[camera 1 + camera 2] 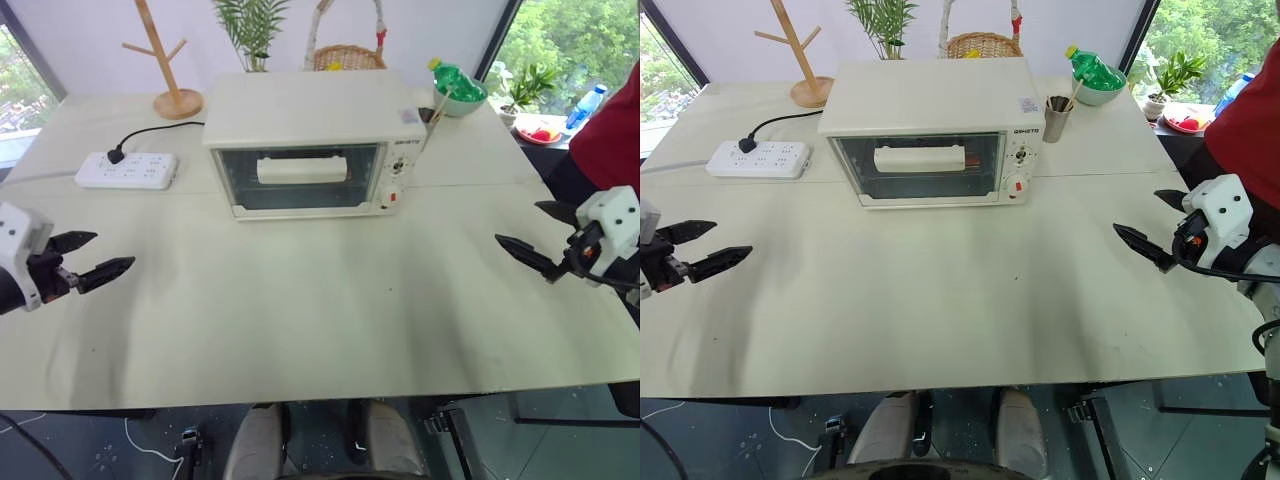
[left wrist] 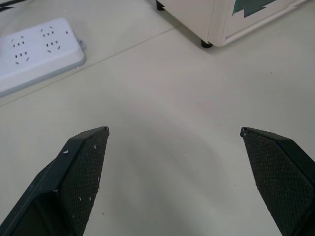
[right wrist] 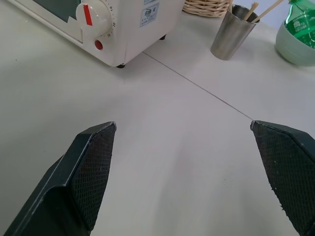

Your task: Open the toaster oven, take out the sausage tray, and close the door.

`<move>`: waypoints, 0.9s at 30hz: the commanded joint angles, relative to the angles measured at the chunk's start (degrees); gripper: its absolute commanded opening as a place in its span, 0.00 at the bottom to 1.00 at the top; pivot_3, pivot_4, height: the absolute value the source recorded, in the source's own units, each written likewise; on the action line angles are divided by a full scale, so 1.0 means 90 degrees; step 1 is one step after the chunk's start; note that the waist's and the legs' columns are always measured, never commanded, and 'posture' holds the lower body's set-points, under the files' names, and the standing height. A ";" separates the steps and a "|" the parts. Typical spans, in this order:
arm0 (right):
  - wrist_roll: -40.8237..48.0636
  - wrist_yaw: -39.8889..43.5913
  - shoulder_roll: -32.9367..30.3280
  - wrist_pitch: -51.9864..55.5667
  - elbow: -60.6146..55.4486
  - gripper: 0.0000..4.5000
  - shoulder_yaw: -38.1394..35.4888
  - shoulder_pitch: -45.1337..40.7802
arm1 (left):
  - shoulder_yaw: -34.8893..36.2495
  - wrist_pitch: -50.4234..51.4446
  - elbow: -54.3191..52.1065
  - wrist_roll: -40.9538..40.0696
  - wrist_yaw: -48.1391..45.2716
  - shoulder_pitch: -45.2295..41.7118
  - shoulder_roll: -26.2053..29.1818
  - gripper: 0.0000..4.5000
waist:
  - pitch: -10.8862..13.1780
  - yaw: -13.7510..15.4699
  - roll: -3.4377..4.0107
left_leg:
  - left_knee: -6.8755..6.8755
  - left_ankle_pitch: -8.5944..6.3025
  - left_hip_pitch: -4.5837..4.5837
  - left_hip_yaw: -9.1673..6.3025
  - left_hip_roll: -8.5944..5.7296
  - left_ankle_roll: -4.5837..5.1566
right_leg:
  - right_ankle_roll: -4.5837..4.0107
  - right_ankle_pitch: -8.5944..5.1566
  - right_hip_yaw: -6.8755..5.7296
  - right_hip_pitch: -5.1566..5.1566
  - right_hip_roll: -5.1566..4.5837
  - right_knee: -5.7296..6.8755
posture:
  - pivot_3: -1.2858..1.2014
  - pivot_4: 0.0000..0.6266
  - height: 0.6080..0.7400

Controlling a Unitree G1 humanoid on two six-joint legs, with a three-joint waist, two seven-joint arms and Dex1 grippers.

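1. At the far left you see the left gripper (image 1: 97,256) held above the table (image 1: 300,320), near its left edge. Its jaws are released, spread wide and grasping nothing. The fingers (image 2: 83,172) point inward toward the table's middle.
2. Behind that gripper, a white power strip (image 1: 127,170) lies flat near the left edge. Its black cable runs toward the oven's back corner.
3. A wooden rack (image 1: 168,60) stands at the back left, well apart from both grippers.
4. In the middle back you find the toaster oven (image 1: 315,145). Its long axis runs side to side across the table. The glass front faces you, and the control knobs (image 3: 96,17) sit at its right end.
5. The door (image 1: 300,178) stands upright and closed, with its bar handle (image 1: 302,169) level across the glass.
6. You cannot make out the sausage tray behind the glass.
7. The broad table surface between the oven front and the near edge is open room for both arms.
8. Right of the oven stand a metal cup (image 3: 232,32) and a green bowl (image 1: 460,95).
9. At the far right, the right gripper (image 1: 540,237) hangs near the table's right edge. Its jaws are released and grasp nothing.
10. A person's red sleeve (image 1: 615,130) shows just behind it.
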 commanded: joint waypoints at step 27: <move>0.1564 0.0189 -0.0091 0.1971 -0.2314 1.00 0.0873 -0.0963 | -0.1132 0.1014 -0.0356 -0.1269 -0.1053 -0.2562 0.0228 1.00 | 0.0002 -0.0013 -0.0003 | 0.0005 0.0000 0.0000 -0.0005 -0.0002 0.0000 | 0.0014 0.0009 0.0001 0.0002 0.0022 0.0006 | 0.52 0.24 1.00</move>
